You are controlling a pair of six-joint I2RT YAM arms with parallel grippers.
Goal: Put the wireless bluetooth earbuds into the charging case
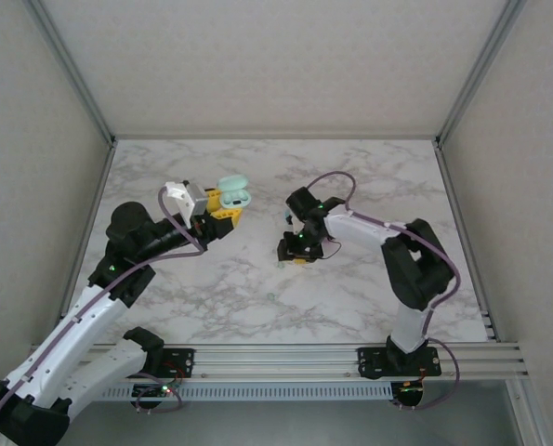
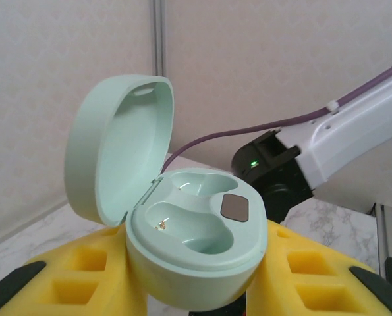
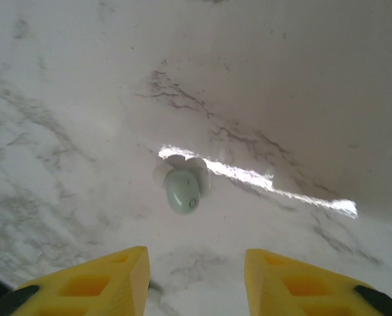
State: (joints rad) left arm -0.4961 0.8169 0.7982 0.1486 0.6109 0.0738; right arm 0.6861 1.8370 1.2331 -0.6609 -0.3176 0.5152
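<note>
The white, grey-veined marble-look tabletop (image 1: 257,297) lies flat under both arms. The left hand (image 1: 220,210) is clamped on a smooth mint-green oval plastic charging case (image 2: 189,243), its domed lid hinged up over two rounded wells. The right hand (image 3: 196,276) stands parted, gripping nothing. A tiny glossy mint-green plastic earbud (image 3: 182,192) lies on the tabletop just ahead of it, untouched.

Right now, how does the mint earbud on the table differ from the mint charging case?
The earbud is far smaller than the charging case. The earbud lies loose on the table, ahead of the open right end effector; the charging case is clamped in the left end effector. The case has its lid open and wells empty; the earbud is one solid piece. Both are mint green.
</note>
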